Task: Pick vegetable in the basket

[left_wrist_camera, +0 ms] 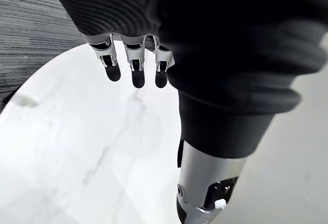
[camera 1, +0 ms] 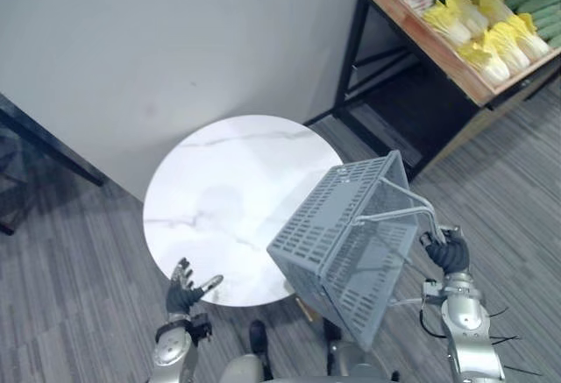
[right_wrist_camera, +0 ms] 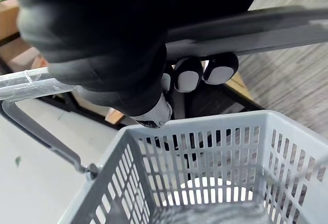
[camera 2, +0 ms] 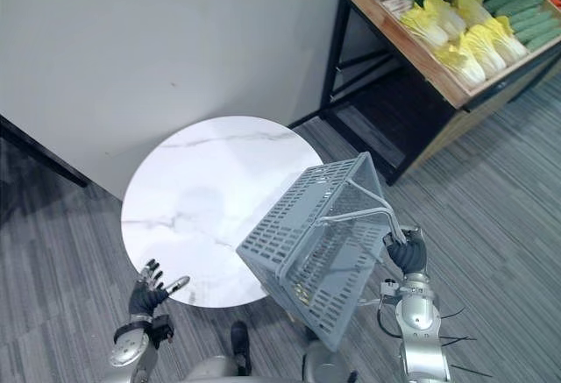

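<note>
At lower left, the left hand (camera 1: 186, 288) hovers at the edge of the round white table (camera 1: 237, 190), fingers spread loose. At lower centre-right the grey basket (camera 1: 346, 243) hangs tilted, its handle (camera 1: 399, 215) gripped by the curled right hand (camera 1: 447, 250). The vegetables (camera 1: 486, 37) lie in a wooden crate (camera 1: 419, 34) at upper right.
</note>
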You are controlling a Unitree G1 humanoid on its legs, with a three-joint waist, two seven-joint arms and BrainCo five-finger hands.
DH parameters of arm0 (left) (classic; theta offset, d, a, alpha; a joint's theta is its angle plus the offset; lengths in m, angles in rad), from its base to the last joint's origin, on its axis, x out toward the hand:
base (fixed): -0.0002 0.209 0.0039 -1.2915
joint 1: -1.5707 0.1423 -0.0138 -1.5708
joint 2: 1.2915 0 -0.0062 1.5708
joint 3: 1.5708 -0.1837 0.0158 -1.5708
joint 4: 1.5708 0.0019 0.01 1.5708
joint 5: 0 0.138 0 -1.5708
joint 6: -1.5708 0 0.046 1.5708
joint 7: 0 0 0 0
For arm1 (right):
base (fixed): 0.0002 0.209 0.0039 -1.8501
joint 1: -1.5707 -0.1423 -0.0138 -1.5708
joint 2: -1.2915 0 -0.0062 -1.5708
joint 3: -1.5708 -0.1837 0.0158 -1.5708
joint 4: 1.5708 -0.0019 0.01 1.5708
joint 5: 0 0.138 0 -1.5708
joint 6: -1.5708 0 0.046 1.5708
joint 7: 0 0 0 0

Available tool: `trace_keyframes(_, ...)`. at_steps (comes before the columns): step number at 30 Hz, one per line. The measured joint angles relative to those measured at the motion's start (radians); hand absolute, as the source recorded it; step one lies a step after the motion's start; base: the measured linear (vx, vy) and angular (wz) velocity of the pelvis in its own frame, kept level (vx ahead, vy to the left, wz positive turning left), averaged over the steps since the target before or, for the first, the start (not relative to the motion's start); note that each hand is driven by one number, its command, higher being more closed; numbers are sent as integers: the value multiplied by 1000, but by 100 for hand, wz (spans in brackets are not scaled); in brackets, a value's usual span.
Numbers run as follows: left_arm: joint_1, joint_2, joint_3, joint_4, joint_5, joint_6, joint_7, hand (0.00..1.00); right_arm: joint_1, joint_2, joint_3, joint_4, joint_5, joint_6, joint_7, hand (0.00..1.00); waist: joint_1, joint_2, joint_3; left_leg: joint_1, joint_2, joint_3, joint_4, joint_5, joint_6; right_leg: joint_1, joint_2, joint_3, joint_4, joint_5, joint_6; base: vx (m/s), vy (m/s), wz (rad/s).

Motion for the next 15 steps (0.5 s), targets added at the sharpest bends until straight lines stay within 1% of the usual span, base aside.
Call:
trace_keyframes(1,4,-1,0,-12,0,1,6,0,21,6,0,0,27,0,1,100,2,-1,-2,4,9,-3,11,0,1,-30,-21,-25,259,-133,-42,-79,-56,-8)
trace_keyframes(2,20,-2,1,-33,-3,2,14,0,43,17,-3,0,55,0,1,100,7,-10,-8,6,4,-4,23,1,0,-1,-64,-26,408,-193,-7,-62,-85,1)
trace_keyframes(3,27,-4,1,-42,-3,2,16,0,50,21,-3,0,63,0,1,100,11,-13,-11,0,2,-5,33,2,-1,21,-84,-22,443,-209,4,-88,-154,4)
trace_keyframes(4,30,-15,1,-53,-4,2,16,0,59,24,-4,0,77,0,1,100,22,-30,-24,-20,2,-8,63,9,-12,80,-113,-14,454,-221,10,-125,-196,2)
trace_keyframes(5,26,-21,2,-62,-20,1,17,0,54,27,-5,1,90,0,0,100,34,-32,-28,-59,12,-8,100,17,-25,140,-112,-4,361,-260,37,-139,-209,-2)
trace_keyframes(6,24,-23,2,-67,-27,1,18,0,51,26,-7,2,102,0,0,100,40,-24,-27,-82,23,-5,114,26,-36,150,-94,-10,315,-280,38,-199,-199,-19)
trace_keyframes(7,27,-41,-5,-74,-39,1,16,0,44,29,-17,3,117,3,0,100,62,0,-28,-113,50,-3,118,50,-45,155,-69,-23,245,-305,36,-238,-193,-24)
trace_keyframes(8,31,-62,-17,-85,-40,1,16,0,48,30,-29,3,141,4,0,100,80,15,-28,-139,74,-5,117,74,-59,163,-48,-47,188,-331,7,-305,-239,-21)
trace_keyframes(9,31,-70,-25,-88,-42,1,16,0,47,29,-38,4,158,4,0,100,83,25,-26,-150,86,-13,112,93,-68,160,-35,-59,177,-345,-1,-330,-266,18)
trace_keyframes(10,34,-85,-42,-90,-49,2,16,0,48,28,-60,8,188,4,-3,100,77,56,-24,-169,107,-29,73,162,-72,136,-2,-89,194,-336,-22,-390,-280,56)
trace_keyframes(11,35,-88,-56,-105,-49,2,15,0,58,30,-82,11,220,4,-7,100,64,59,-24,-163,102,-46,-33,290,-99,107,-2,-124,205,-327,-50,-368,-223,73)
trace_keyframes(12,31,-89,-57,-115,-49,2,15,0,58,30,-93,13,233,4,-8,100,52,53,-22,-162,100,-50,-68,323,-117,98,-5,-152,203,-321,-69,-336,-203,66)
trace_keyframes(13,32,-87,-59,-126,-49,2,15,0,52,40,-120,16,248,4,-18,100,52,45,-16,-173,104,-34,40,239,-102,89,-9,-181,200,-305,-94,-227,-148,39)
trace_keyframes(14,32,-85,-60,-126,-49,2,14,0,53,43,-127,16,264,5,-28,100,52,41,-14,-173,102,-34,116,166,-78,88,-13,-189,196,-296,-101,-298,-202,29)
trace_keyframes(15,38,-79,-62,-126,-49,2,13,0,62,45,-129,15,295,5,-32,100,49,34,-10,-152,103,-40,259,37,-58,88,-15,-192,185,-273,-111,-192,-125,11)
